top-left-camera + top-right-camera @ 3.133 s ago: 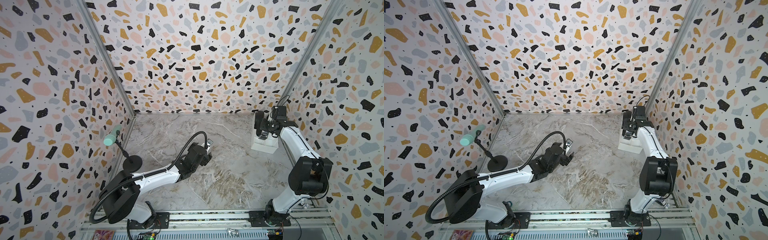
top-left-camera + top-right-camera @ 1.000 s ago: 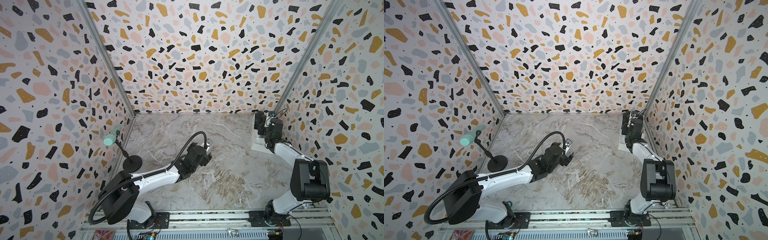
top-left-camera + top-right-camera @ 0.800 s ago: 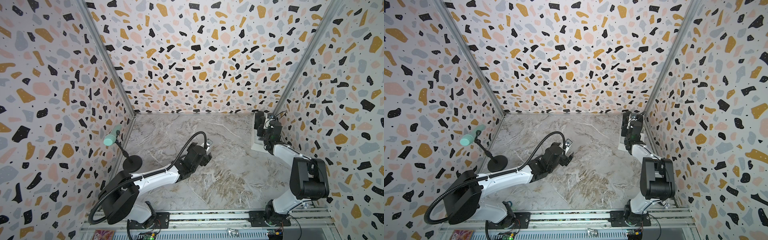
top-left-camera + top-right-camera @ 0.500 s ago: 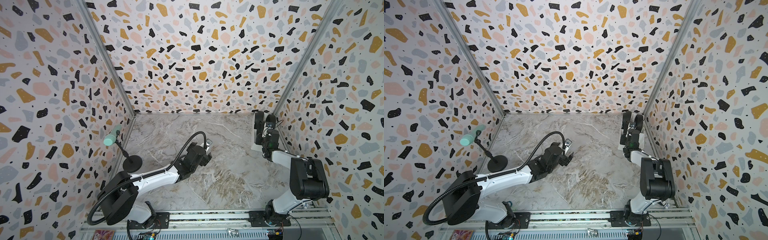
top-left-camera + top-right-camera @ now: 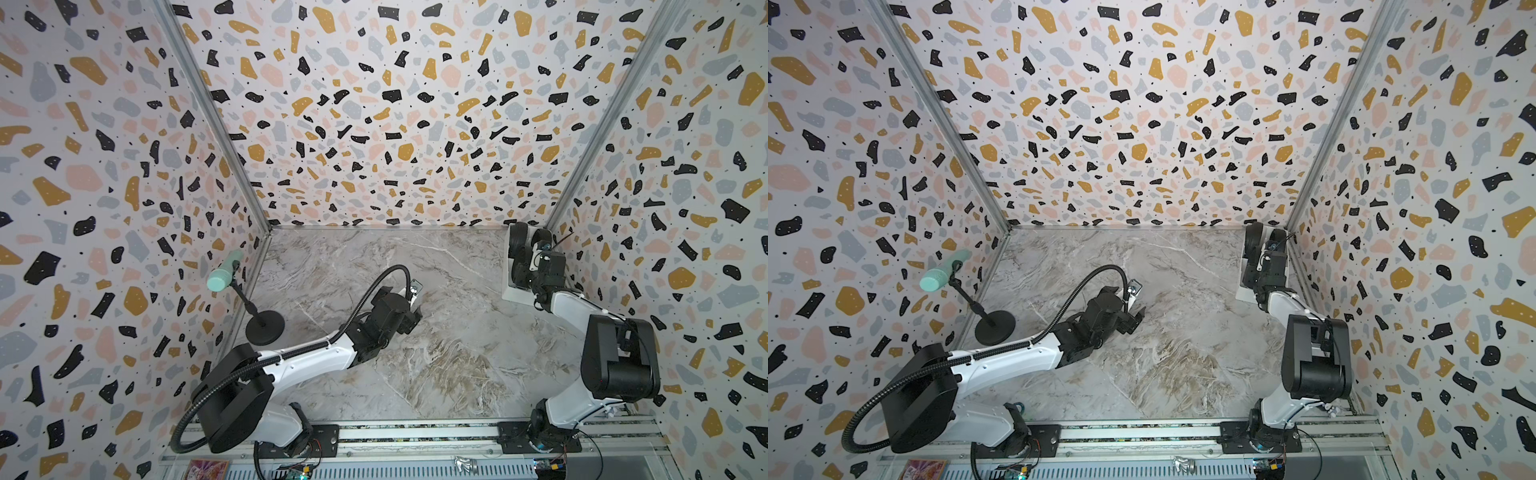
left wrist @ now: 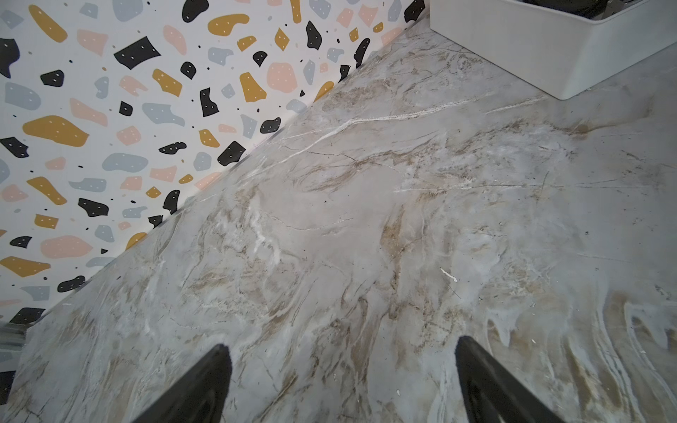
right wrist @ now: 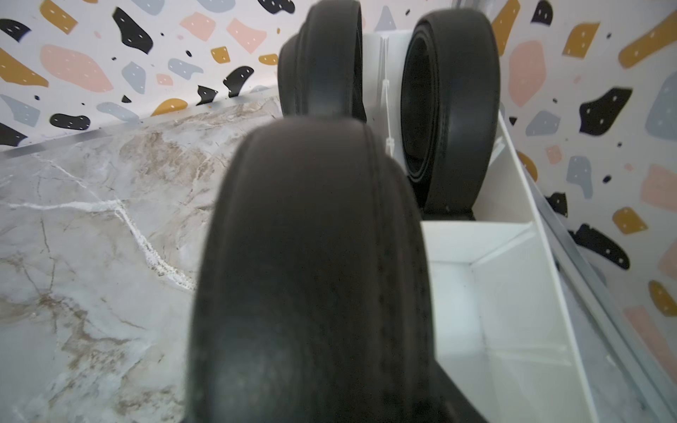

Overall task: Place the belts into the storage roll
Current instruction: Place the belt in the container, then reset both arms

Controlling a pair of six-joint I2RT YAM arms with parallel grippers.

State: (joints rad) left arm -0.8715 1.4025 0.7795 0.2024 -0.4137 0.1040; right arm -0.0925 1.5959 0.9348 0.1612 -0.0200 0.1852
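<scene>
The storage roll (image 7: 513, 293) is a white divided box at the back right corner, also seen in both top views (image 5: 509, 291) (image 5: 1241, 293). Two rolled black belts (image 7: 322, 62) (image 7: 450, 99) stand upright in its far cells. A third rolled belt (image 7: 311, 256) fills the right wrist view, right at my right gripper's jaws and down in the box. My right gripper (image 5: 524, 266) reaches into the box; its fingers are hidden behind this roll. My left gripper (image 6: 344, 366) hangs open over bare marble near the table's middle (image 5: 411, 320), holding nothing.
A mint-green cylinder (image 5: 220, 278) on a black round-based stand (image 5: 264, 328) sits by the left wall. The cell (image 7: 476, 278) beside the nearest roll holds nothing. The box lies tight against the right wall and near the back wall.
The right arm has folded lower and its gripper has sunk deeper into the box with the rolled belt. The left arm has stayed in place.
</scene>
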